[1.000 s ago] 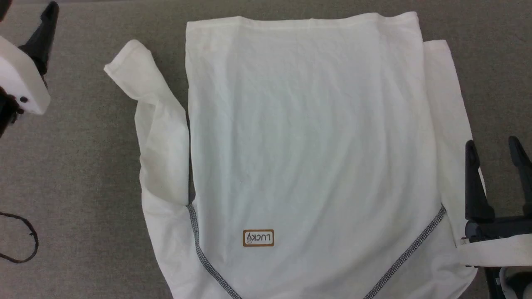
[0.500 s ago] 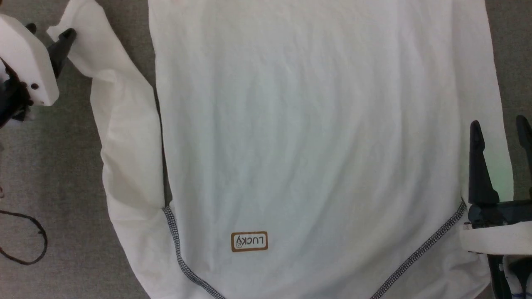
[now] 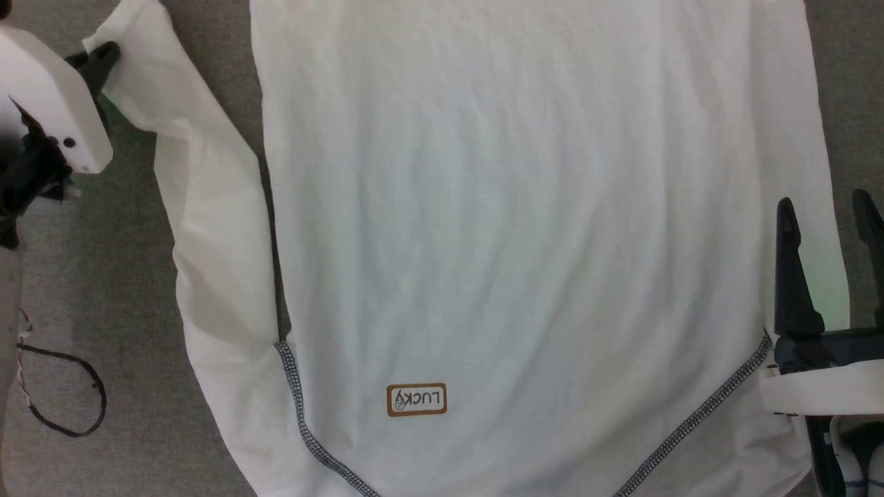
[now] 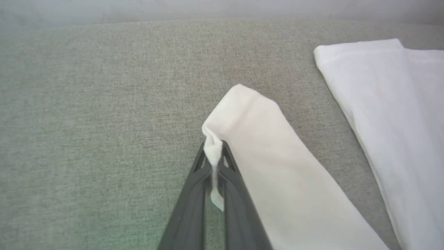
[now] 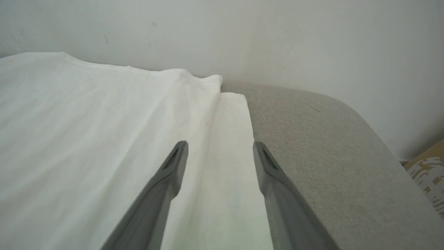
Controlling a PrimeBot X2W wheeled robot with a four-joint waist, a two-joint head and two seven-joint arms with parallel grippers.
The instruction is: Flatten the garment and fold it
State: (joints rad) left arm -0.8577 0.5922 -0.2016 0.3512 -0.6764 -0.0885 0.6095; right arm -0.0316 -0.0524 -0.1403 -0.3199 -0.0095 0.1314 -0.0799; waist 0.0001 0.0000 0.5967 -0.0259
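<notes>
Garment (image 3: pixel 511 228) lies spread flat on the grey cushion (image 3: pixel 124 290), with the brown label (image 3: pixel 416 400) at the end nearest me, reading upside down. Left sleeve (image 4: pixel 277 156) angles out toward the cushion's far left. My left gripper (image 4: pixel 213 152) is clenched on the sleeve's cuff corner, a pinch of white cloth bunched between the fingers. My right gripper (image 3: pixel 823 203) is spread wide, grasping nothing, over the strip of cloth along the garment's right side, near the cushion's right edge. A dark cable (image 3: pixel 69 393) loops at my left.
</notes>
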